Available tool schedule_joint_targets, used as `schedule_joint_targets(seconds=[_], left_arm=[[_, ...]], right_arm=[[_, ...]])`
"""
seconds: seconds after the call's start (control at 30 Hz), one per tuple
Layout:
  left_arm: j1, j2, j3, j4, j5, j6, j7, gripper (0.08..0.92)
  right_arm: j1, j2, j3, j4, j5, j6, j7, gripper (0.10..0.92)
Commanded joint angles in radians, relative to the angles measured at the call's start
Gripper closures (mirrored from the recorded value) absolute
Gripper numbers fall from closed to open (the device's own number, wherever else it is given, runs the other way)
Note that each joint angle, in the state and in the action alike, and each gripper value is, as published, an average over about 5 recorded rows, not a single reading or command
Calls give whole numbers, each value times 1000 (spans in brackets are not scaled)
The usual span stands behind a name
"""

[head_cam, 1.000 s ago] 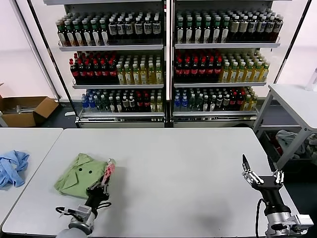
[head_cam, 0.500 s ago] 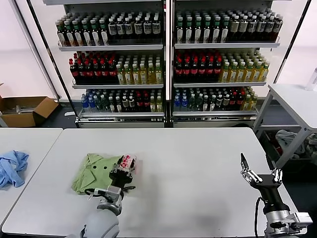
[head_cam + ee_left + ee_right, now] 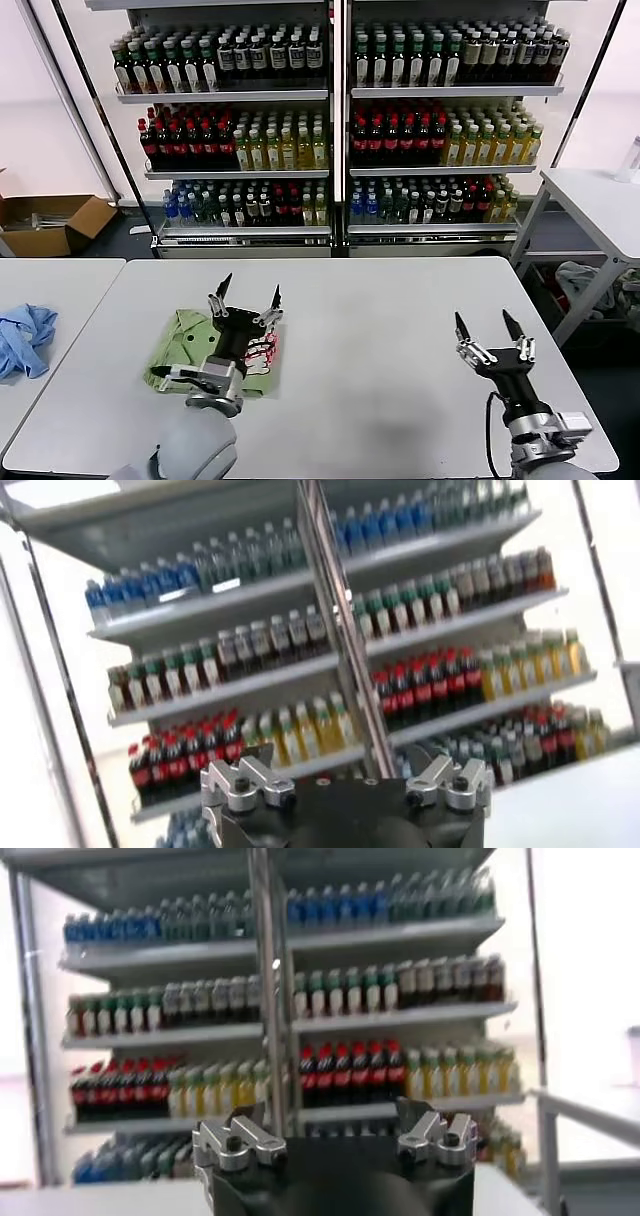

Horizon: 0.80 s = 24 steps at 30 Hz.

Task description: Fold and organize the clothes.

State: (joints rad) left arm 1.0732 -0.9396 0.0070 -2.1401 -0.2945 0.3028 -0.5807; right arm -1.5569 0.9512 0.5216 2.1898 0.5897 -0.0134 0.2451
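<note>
The clothes, one light green folded shirt, lie on the left part of the white table, with the red-and-white logo on the fold's right edge. My left gripper stands over the shirt's right half with its fingers pointing level toward the shelves and spread open, holding nothing. My right gripper hovers open and empty near the table's front right, far from the shirt. Both wrist views face the drinks shelves; the left gripper and the right gripper show wide, empty jaws there. The shirt does not show in either wrist view.
A crumpled blue cloth lies on the neighbouring table at the left. Shelves of bottles stand behind the table. A cardboard box sits on the floor at the back left, and another table stands at the right.
My left gripper has carried the shirt's logo side to the right, let it go, opened and lifted with its fingers level. The right gripper has drifted a little to the left.
</note>
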Motion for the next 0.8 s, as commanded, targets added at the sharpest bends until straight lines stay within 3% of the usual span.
schedule_joint_targets(seconds=[0.03, 0.3, 0.53, 0.8], left_arm=[[421, 4, -435, -196, 39, -211, 263, 178], [480, -84, -462, -222, 69, -186, 258, 177], [491, -109, -460, -231, 79, -167, 259, 177], [479, -120, -443, -223, 79, -145, 259, 177]], right_arm=[[453, 18, -445, -61, 153, -423, 63, 203], [797, 186, -822, -331, 273, -492, 129, 203], [861, 324, -864, -494, 320, -529, 110, 203], [860, 380, -859, -571, 292, -538, 70, 203]])
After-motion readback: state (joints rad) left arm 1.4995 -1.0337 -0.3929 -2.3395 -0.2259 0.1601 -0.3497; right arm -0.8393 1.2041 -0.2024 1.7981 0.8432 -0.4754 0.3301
